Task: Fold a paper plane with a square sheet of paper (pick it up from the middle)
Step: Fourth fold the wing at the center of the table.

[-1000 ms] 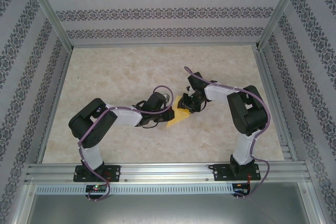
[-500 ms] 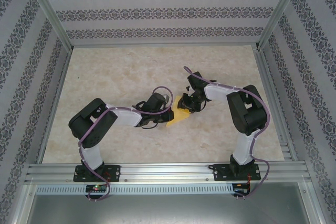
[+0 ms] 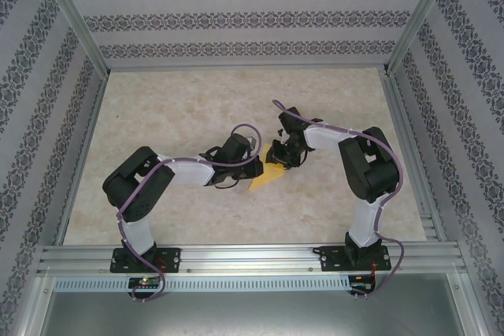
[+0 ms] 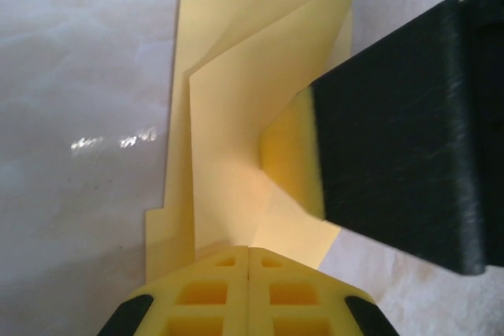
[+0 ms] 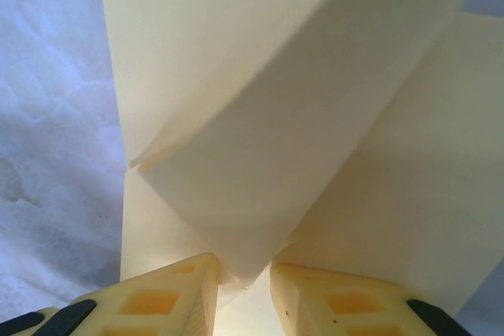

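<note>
A fold is judged to be in hand, partway through the making of the plane. The sheet of paper is found near the middle of the table, between the two hands; whether it rests on the table or is lifted just off it cannot be told. The left hand is seen closed, its fingers brought together on the left edge of the sheet. The right hand is placed at the far right side of the sheet. Its fingers are held partly apart, and a raised flap is tucked between them, not squeezed flat. For the next move, it is judged that the flap must be laid over along its crease and pressed down while the sheet is pinned against sliding. The paper is seen to be thin and plain yellow, already creased into overlapping layers, pointed in outline from above, with one flap curled upward.
</note>
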